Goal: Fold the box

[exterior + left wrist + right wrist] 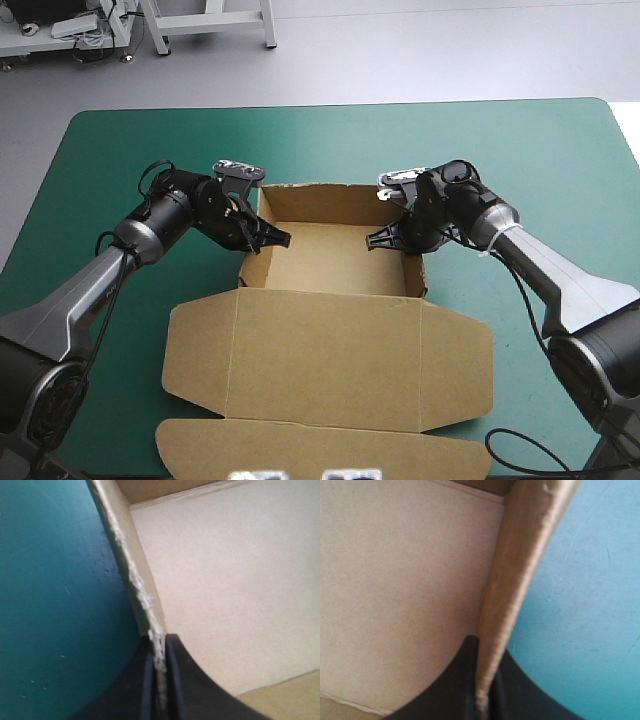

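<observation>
Already done: the box (330, 262) stands as an open tray, with the far wall and both side walls up (they look tucked from here, though I can't swear to it).
Left gripper (281, 238): clamped astride the tray's left wall (246, 268), the board pinched between its tips.
Where it sits: mid-table on the teal-green cover (110, 170), with the lid (330, 365) flat toward the near edge.
Right gripper (374, 240): clamped likewise on the right wall (416, 275).
Left to do: probably pressing the side walls home; the lid's flaps lie unfolded.
Writing: none readable, just plain brown board.
</observation>
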`<action>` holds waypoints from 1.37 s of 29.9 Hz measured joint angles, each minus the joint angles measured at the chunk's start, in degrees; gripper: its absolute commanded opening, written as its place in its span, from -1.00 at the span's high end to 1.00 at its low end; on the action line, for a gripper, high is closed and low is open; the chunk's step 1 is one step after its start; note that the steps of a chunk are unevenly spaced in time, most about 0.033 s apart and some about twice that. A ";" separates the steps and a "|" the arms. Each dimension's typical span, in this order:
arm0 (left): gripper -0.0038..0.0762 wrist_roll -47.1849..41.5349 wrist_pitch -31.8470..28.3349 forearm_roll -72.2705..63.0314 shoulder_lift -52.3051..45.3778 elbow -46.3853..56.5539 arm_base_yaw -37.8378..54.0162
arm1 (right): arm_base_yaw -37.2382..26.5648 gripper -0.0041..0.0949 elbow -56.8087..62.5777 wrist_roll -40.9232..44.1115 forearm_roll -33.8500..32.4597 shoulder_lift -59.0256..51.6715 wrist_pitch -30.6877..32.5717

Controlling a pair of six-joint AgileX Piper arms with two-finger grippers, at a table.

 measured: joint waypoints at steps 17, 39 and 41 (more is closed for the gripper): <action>0.76 0.78 0.42 1.75 0.00 -0.18 -0.47 | 0.56 0.06 -0.30 -1.92 -1.20 0.76 0.46; -0.39 7.25 -1.22 1.47 1.19 -0.74 -0.46 | 1.32 0.05 -8.29 -0.82 -4.37 1.84 3.94; -0.39 5.94 -1.22 1.30 1.19 -1.99 0.02 | 1.32 0.05 -9.53 -0.26 -5.00 1.84 4.42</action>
